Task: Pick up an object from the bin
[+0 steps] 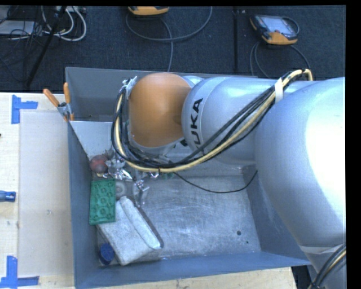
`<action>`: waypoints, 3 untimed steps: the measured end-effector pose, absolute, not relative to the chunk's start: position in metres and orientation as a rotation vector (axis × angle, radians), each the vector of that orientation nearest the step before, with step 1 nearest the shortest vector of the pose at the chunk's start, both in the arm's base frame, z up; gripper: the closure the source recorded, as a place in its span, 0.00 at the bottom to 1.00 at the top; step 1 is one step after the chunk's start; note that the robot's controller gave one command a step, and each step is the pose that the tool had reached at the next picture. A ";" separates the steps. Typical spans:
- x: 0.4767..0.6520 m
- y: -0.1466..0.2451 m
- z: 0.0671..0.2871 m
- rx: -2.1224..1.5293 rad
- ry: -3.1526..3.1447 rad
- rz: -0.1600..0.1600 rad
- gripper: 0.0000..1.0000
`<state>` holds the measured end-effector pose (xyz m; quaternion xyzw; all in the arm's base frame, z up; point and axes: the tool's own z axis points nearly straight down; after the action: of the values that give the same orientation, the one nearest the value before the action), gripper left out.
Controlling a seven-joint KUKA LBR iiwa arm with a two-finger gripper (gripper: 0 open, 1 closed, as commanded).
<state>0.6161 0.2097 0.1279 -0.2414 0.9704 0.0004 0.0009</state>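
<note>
The tool (133, 182) is low at the left side of the bin (225, 226), just beside the green studded plate (102, 201) and near the grey-white pad (131, 230). Released or clenched: cannot tell. A reddish round item (98, 163) lies close by.

Along the top of your view you see a dark, finely textured carpet floor (214, 51), dim beside the brighter surfaces below it. Thin black cables (169, 35) lie on it in loose loops, and a tangle of pale cables (73, 22) sits in the top left corner beside a dark slanting rod (39, 56). An orange-edged device (274, 28) with a dark glossy face rests toward the right, and a second orange device (148, 9) is cut off by the top edge.
</note>
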 end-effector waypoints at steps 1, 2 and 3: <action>0.611 0.241 0.088 -1.043 2.962 0.001 0.00; 0.614 0.238 0.091 -1.036 2.960 -0.005 1.00; 0.615 0.243 0.233 -1.108 2.928 0.001 1.00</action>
<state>0.6146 0.2434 0.2327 -0.3540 0.9352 0.0003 0.0055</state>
